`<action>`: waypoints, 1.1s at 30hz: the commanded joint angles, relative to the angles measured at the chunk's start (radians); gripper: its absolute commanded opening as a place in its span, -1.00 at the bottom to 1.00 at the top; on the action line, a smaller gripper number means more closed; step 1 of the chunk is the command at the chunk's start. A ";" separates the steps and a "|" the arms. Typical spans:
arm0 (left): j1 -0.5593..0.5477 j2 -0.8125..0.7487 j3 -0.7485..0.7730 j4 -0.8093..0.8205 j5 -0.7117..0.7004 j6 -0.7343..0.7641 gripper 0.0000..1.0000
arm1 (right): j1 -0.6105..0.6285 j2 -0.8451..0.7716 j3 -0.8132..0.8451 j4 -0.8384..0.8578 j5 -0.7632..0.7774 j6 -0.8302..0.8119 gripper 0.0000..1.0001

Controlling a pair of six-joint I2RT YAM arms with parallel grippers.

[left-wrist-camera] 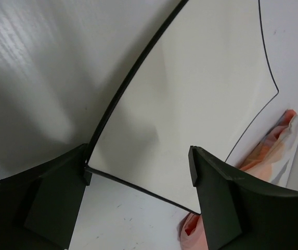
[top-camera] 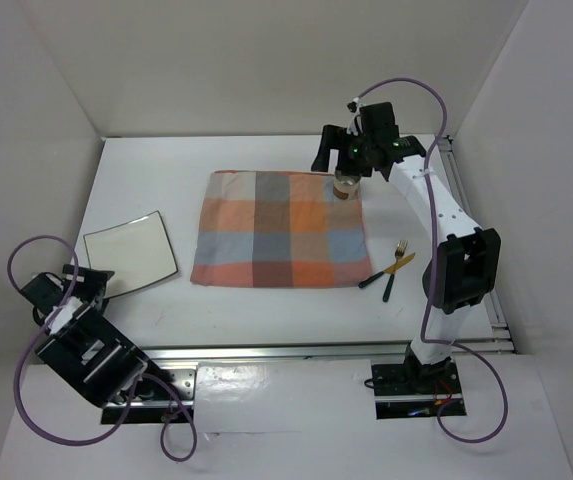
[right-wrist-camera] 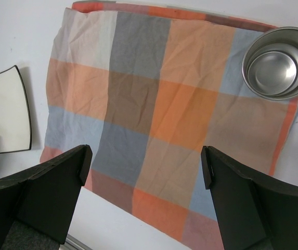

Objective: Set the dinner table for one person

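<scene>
Dinner table bears plate, checked mat, fork, knife

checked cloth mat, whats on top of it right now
Only a round silver metal cup, empty, stands on the orange, grey and blue checked cloth mat, at its far right corner. The large white tabletop beneath the cloth is hidden.

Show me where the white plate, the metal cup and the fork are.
white plate (top-camera: 129, 253): top view, middle of its bare face.
metal cup (right-wrist-camera: 272, 72): right wrist view, its inner bottom.
fork (top-camera: 390, 287): top view, its black handle.
</scene>
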 commanded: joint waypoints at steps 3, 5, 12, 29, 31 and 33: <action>0.007 0.034 -0.047 0.136 0.091 -0.019 0.78 | 0.014 0.001 0.000 0.012 -0.004 -0.003 0.99; 0.007 0.048 -0.060 0.187 0.135 -0.028 0.72 | 0.014 0.001 0.000 0.012 -0.004 -0.003 0.99; -0.050 0.120 -0.060 0.277 0.179 -0.039 0.67 | 0.024 0.010 0.000 0.012 0.007 -0.003 0.99; -0.050 0.204 -0.009 0.239 0.066 -0.059 0.86 | 0.043 0.047 0.000 0.021 -0.011 -0.003 0.99; -0.050 0.193 -0.021 0.250 0.052 -0.059 0.82 | 0.043 0.047 0.000 0.032 -0.011 -0.003 0.99; -0.050 0.193 -0.021 0.250 0.043 -0.059 0.79 | 0.043 0.058 0.000 0.032 -0.022 -0.003 0.99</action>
